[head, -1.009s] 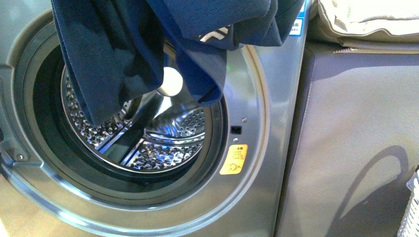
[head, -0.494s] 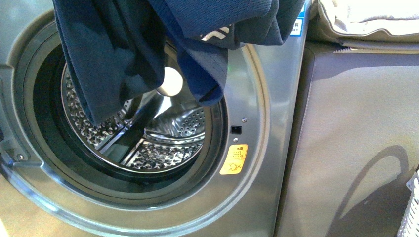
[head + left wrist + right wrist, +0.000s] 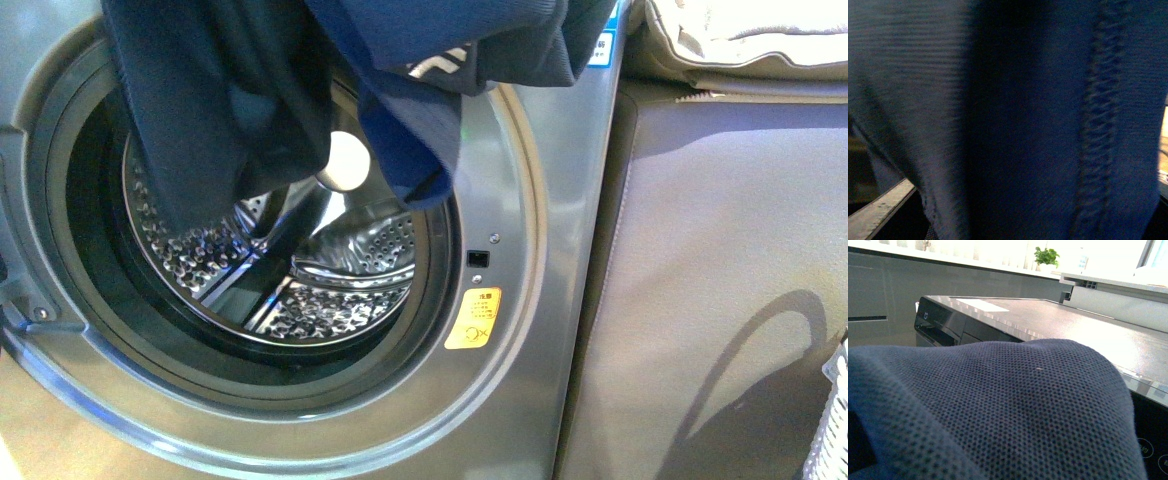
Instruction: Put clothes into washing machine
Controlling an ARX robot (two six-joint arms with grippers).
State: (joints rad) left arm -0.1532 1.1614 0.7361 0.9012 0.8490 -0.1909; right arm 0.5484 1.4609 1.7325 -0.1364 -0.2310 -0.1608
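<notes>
While clothes hang, the washing machine gapes.

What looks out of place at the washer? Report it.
The dark navy-blue fabric garment hangs over the top of the grey-silver washing machine's round opening, partly draped across its front rim, not down in the drum.

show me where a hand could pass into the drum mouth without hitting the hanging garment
The lower half of the drum mouth is bare, bordered above by the hems of the navy garment and below by the dark door seal. A narrow gap also shows between its two hanging folds. The top and upper left of the mouth are crowded with fabric.
</notes>
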